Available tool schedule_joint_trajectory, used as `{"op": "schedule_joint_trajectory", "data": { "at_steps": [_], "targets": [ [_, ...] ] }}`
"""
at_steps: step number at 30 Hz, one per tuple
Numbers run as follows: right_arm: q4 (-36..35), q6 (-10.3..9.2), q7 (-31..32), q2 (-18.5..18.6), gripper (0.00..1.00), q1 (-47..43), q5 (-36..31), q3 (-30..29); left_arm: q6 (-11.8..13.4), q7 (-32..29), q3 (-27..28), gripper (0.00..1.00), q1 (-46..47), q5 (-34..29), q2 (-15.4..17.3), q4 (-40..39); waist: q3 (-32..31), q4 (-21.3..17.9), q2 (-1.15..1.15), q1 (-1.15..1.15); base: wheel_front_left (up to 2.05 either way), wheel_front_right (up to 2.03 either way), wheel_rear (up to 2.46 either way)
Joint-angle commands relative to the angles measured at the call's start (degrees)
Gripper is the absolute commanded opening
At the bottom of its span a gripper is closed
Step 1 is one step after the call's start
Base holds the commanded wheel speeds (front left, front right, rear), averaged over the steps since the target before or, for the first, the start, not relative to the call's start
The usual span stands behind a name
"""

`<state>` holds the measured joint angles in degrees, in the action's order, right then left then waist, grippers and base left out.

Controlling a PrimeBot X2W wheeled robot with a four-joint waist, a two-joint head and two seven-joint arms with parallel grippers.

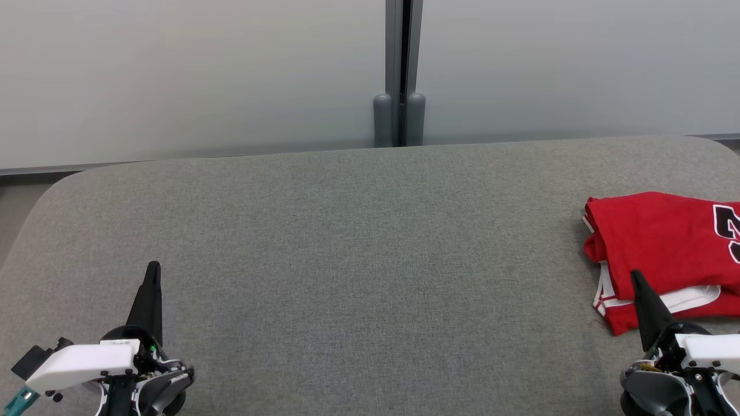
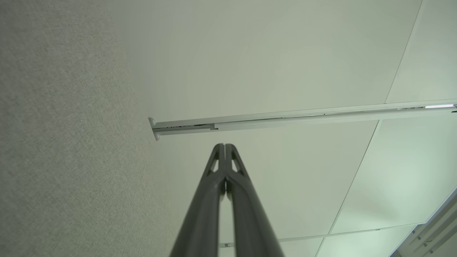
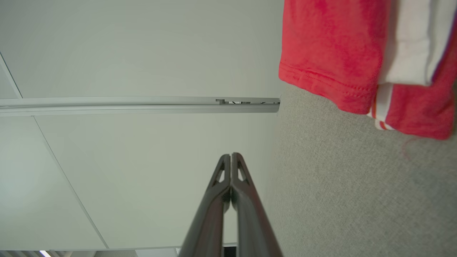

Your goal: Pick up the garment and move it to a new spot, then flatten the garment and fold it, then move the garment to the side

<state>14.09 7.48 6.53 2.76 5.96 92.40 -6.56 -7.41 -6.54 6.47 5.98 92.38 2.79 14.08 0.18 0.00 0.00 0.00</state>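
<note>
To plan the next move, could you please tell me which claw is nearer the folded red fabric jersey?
Right. The right claw sits beside the red fabric jersey; the left claw is far across the grey upholstered surface.

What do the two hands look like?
The left hand and right hand: two long dark grey fingers each, tapering to a point, triangular cutouts near the tips. Behind each, a white housing over a rounded grey base. The left also has a green light and a teal fitting.
</note>
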Motion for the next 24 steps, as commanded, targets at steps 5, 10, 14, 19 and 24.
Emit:
{"op": "schedule_joint_trajectory", "data": {
  "at_steps": [5,10,14,19,24],
  "targets": [
    [-0.14,0.02,0.22,0.17,0.00,0.51,-0.01,-0.15,-0.23,-0.19,0.23,0.00,0.57,0.07,0.16,-0.03,0.00,0.00,0.00,0.00,0.00,0.00,0.00],
    [-0.14,0.02,0.22,0.17,0.00,0.51,-0.02,-0.16,-0.23,-0.19,0.22,0.00,0.57,0.07,0.16,-0.03,0.00,0.00,0.00,0.00,0.00,0.00,0.00],
    [-0.14,0.02,0.23,0.17,0.00,0.51,-0.02,-0.16,-0.23,-0.19,0.22,0.00,0.57,0.07,0.16,-0.03,0.00,0.00,0.00,0.00,0.00,0.00,0.00],
    [-0.14,0.02,0.23,0.17,0.00,0.51,-0.03,-0.16,-0.23,-0.19,0.22,0.00,0.57,0.07,0.16,-0.03,0.00,0.00,0.00,0.00,0.00,0.00,0.00],
    [-0.13,0.02,0.23,0.16,0.00,0.51,-0.02,-0.17,-0.23,-0.19,0.22,0.00,0.57,0.07,0.16,-0.03,0.00,0.00,0.00,0.00,0.00,0.00,0.00]
  ]
}}
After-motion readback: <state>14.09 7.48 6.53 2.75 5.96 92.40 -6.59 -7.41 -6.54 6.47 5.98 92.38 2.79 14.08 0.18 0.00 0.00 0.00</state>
